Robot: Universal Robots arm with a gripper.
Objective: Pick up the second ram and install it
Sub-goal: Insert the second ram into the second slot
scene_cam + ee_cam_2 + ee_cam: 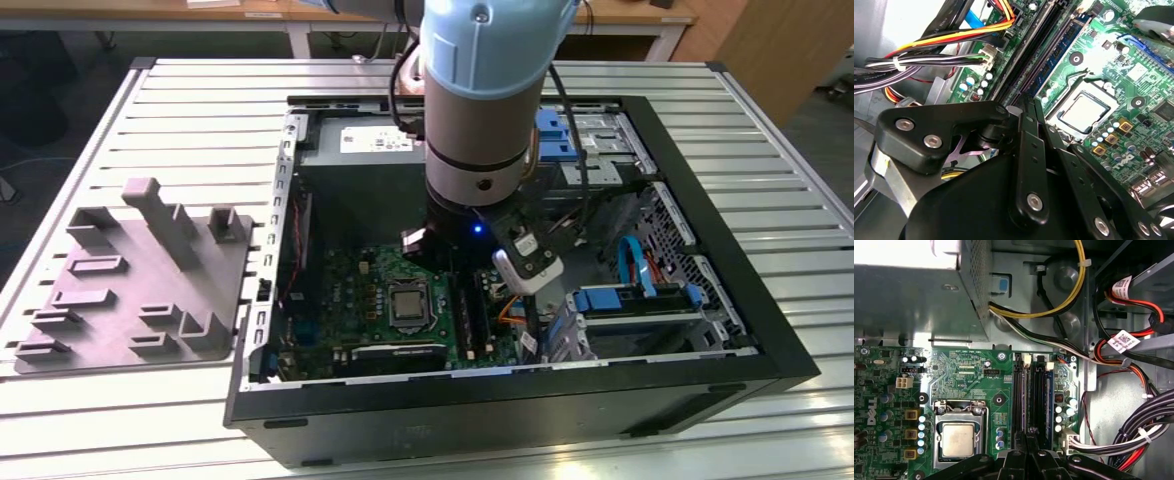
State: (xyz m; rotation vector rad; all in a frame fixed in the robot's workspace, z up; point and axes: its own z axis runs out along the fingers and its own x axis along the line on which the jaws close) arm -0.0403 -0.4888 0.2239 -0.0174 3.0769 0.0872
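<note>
Slatted metal table (787, 190) carries an open PC case (534, 410) w/ a grey moulded fixture (134, 280) just beside it, on the exterior view's left. The arm (483, 90) comes straight down into the case. Green motherboard (964, 370) lies flat inside, silver CPU socket (958, 439) near its middle. Cable bundle (1134, 435) runs along the far side of the memory slots (1019, 395) from the socket. Gripper (1026, 100) is clenched, fingers (1015, 462) drawn together w/ tips down on the slots in both wrist views. Second ram (1031, 400) reads as a thin dark strip standing edge-on in the slot line under the tips; can't tell if it's pinched or fully seated. A blue-green board (1064, 45) sits in a neighbouring slot, just beside the tips.
</note>
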